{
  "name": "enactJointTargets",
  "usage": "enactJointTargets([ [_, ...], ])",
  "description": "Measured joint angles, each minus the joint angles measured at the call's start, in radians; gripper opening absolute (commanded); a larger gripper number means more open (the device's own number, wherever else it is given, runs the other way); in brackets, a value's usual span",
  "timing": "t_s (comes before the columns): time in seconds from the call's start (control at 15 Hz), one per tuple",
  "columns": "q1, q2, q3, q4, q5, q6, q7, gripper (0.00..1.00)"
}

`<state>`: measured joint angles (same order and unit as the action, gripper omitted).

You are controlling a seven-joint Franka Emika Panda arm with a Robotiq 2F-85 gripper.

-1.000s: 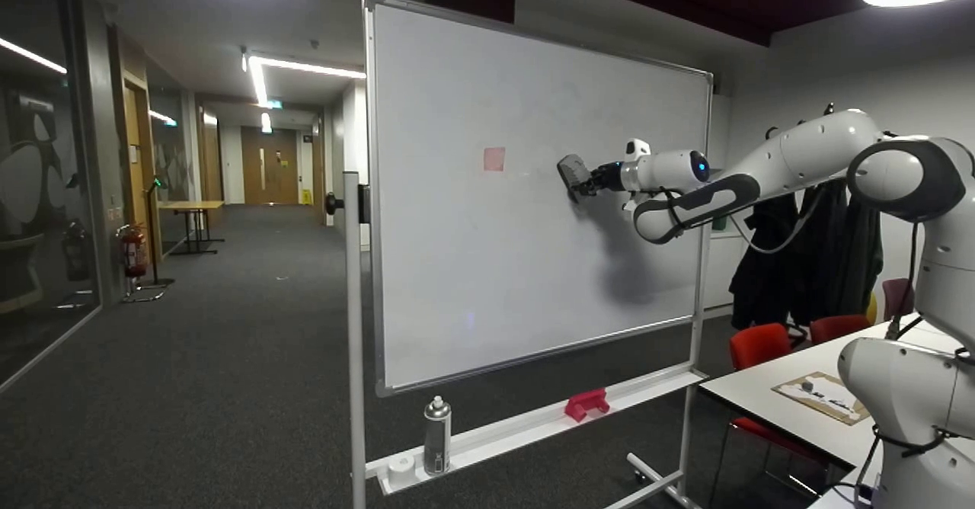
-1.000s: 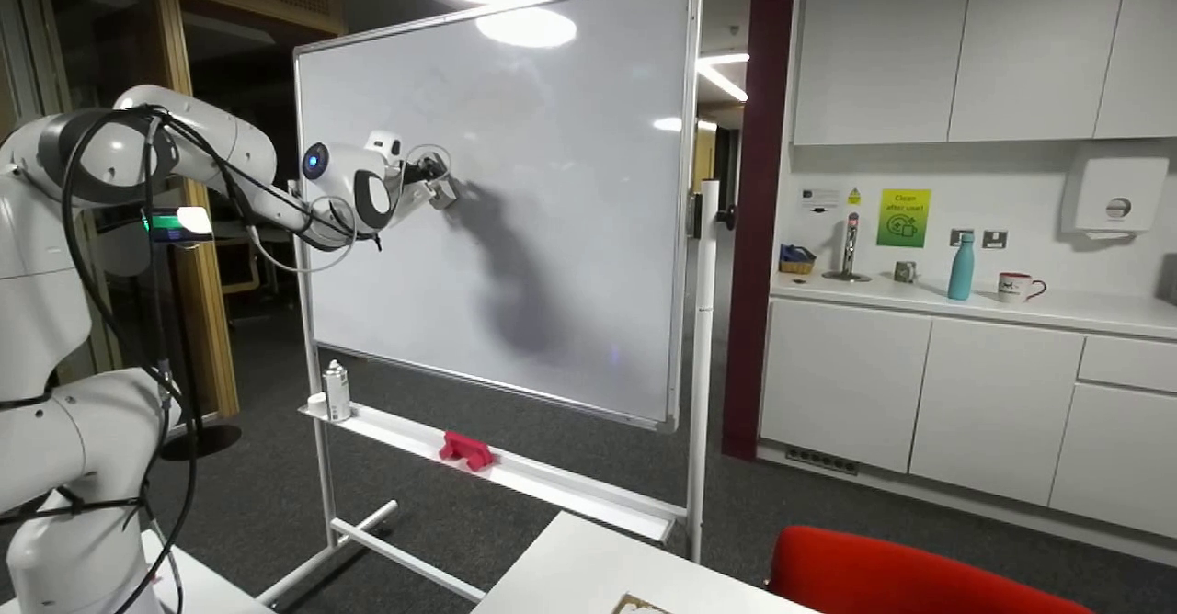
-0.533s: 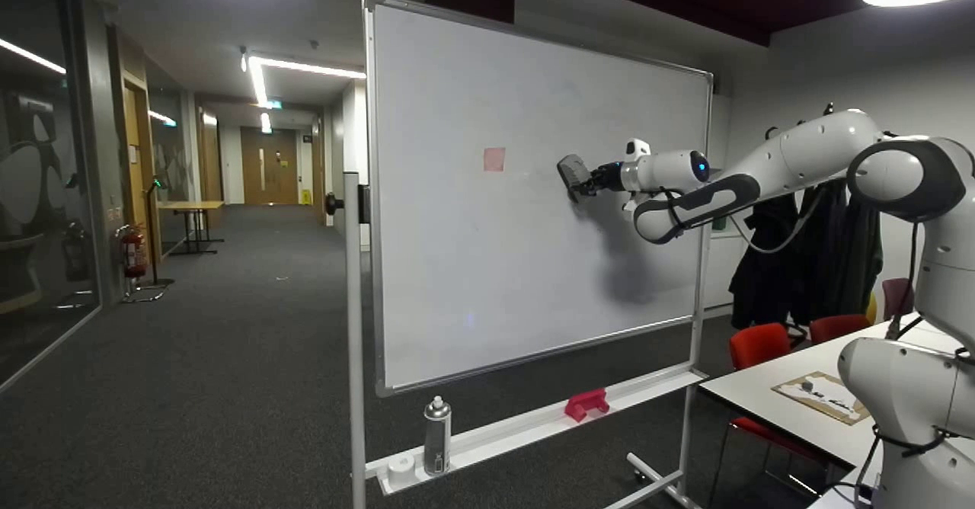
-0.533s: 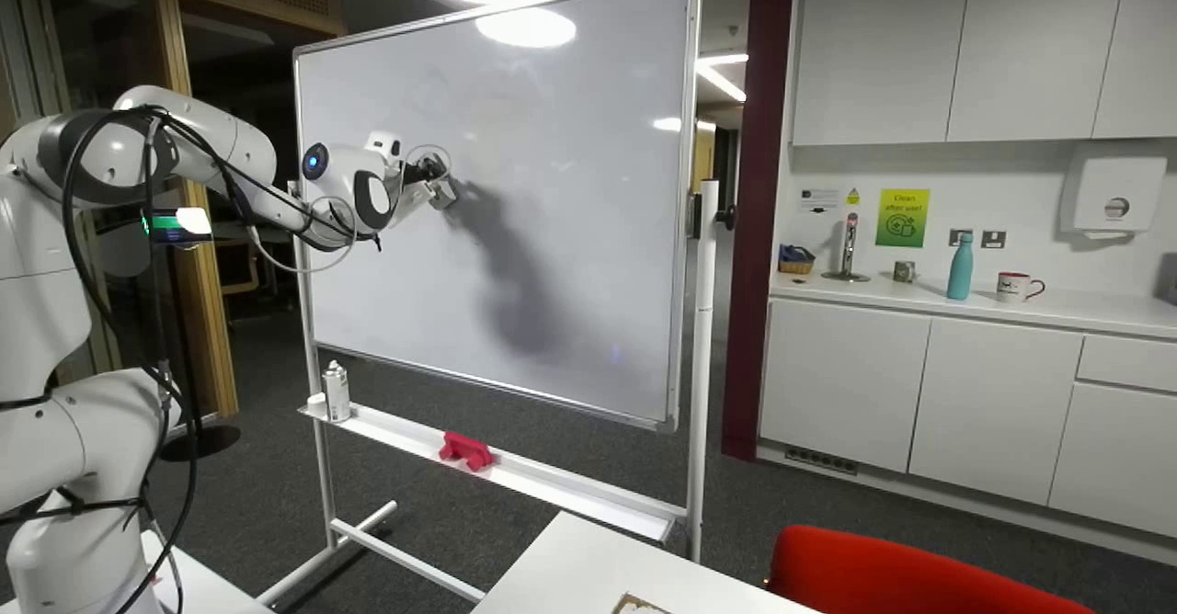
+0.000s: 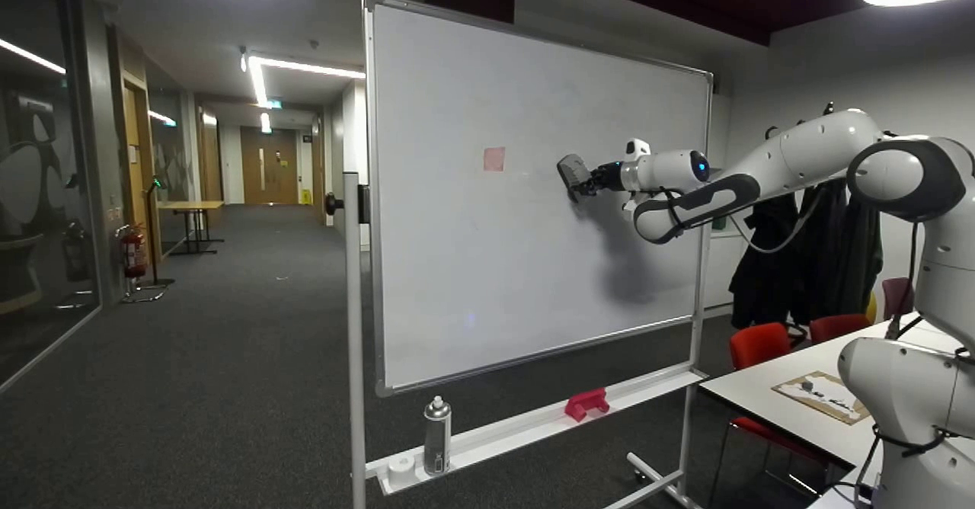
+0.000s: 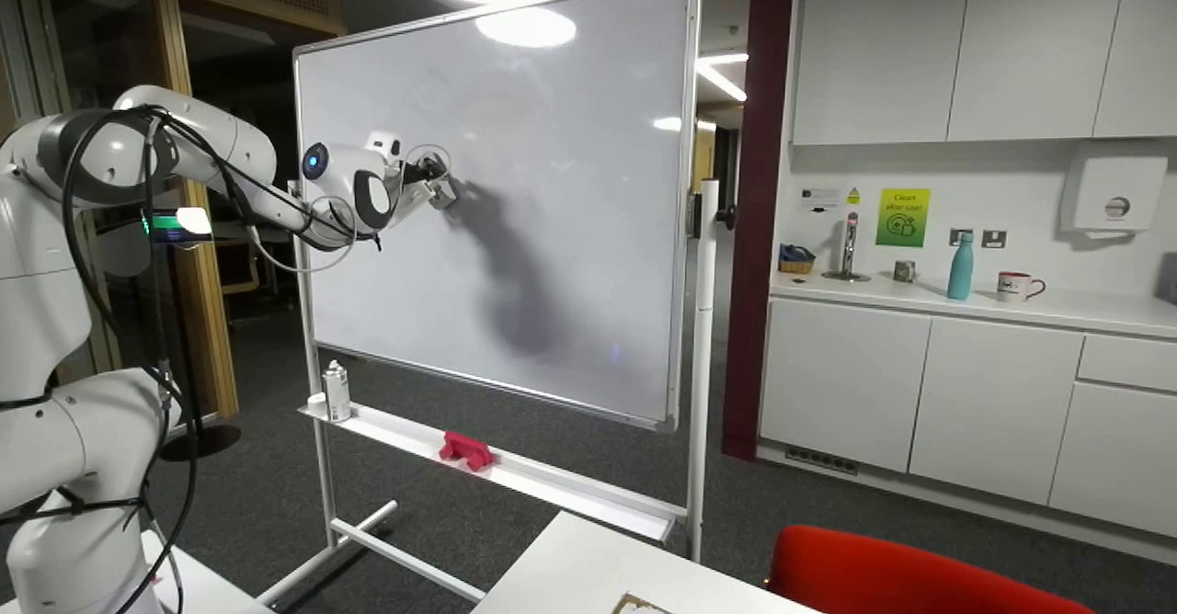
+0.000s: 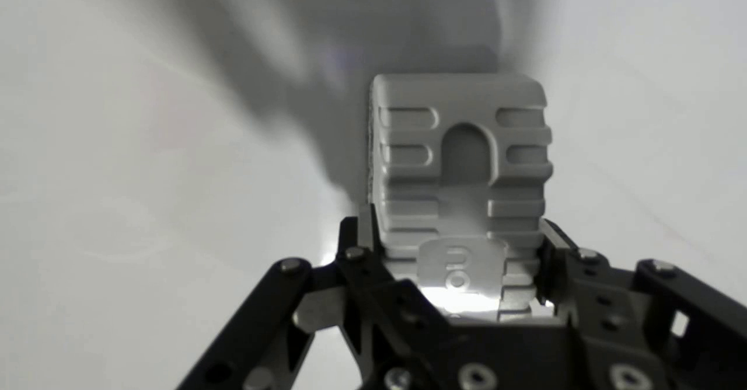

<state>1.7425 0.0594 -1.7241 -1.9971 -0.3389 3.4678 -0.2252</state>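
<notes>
The jaws are clamped across a grey eraser point(image 7: 461, 162), pressing both its sides, so they stand just as far apart as its width. In the wrist view they grip it toward the near end, and much of its length juts out past their tips. The whiteboard point(image 5: 472, 265) stands straight ahead of the jaws; whether the eraser's underside touches it or sits just off it, I cannot tell. A pink square point(image 5: 494, 159) on the whiteboard lies to one side of the jaws, apart from them.

Twisting looks like the main risk: with the hold so far toward one end, a sideways drag or a knock on the free part could pivot the eraser or work it loose. If it slipped, it would probably drop toward the tray point(image 5: 518, 430), well below the jaws, where a spray can point(image 5: 437, 436) and a red plastic piece point(image 5: 586, 404) rest. Too hard a push forward could tilt the whiteboard about its side knob point(image 5: 335, 203), and the cable point(image 6: 308, 271) looping behind the jaws might snag if the wrist point(image 5: 663, 170) turned far.

The arm point(image 5: 807, 151) rises from its base, bends over at a high elbow and slopes down to the wrist, which folds back so that the jaws point nearly level at the whiteboard.
</notes>
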Motion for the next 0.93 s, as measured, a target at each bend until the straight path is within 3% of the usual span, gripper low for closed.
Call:
enactJointTargets([
  [0.8, 0.000, 0.000, 0.000, 0.000, 0.000, 0.000, 0.000, 0.60],
  [0.87, 0.000, 0.000, 0.000, 0.000, 0.000, 0.000, 0.000, 0.35],
  [0.93, 0.000, 0.000, 0.000, 0.000, 0.000, 0.000, 0.000, 0.35],
])
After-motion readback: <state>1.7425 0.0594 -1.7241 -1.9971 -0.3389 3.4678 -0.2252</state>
